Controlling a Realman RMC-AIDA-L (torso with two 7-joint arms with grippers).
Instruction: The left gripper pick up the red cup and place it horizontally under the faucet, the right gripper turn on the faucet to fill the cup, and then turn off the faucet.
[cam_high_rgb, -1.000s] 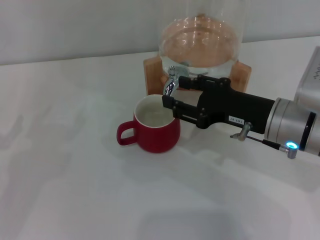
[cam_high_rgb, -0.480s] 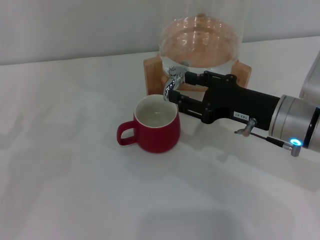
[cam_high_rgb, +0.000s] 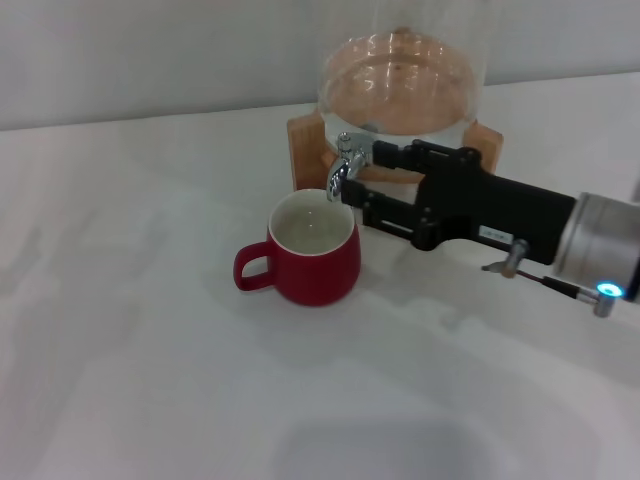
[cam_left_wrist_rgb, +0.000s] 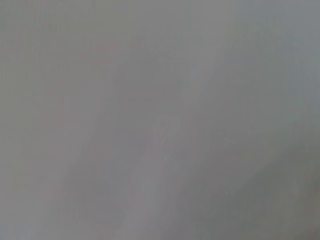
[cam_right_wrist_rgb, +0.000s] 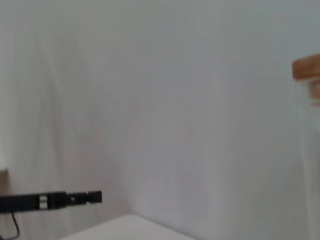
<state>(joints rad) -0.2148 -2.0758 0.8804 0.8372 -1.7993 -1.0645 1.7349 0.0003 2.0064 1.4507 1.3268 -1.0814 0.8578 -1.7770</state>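
The red cup (cam_high_rgb: 312, 262) stands upright on the white table, handle pointing left, its mouth right under the spout of the chrome faucet (cam_high_rgb: 344, 166). The faucet juts from a clear glass dispenser (cam_high_rgb: 400, 85) on a wooden stand (cam_high_rgb: 304, 150). My right gripper (cam_high_rgb: 366, 180) reaches in from the right. Its flat jaws are open, one above the other, with their tips just right of the faucet and beside the cup's rim. Nothing is held between them. The left gripper is out of the head view; the left wrist view shows only grey blur.
The white table (cam_high_rgb: 150, 340) spreads left of and in front of the cup. My right arm's silver cylinder (cam_high_rgb: 600, 240) with a blue light lies at the right edge. The right wrist view shows a pale wall and my black left gripper.
My right gripper has moved only slightly to the right and is still by the faucet. The cup has not moved.
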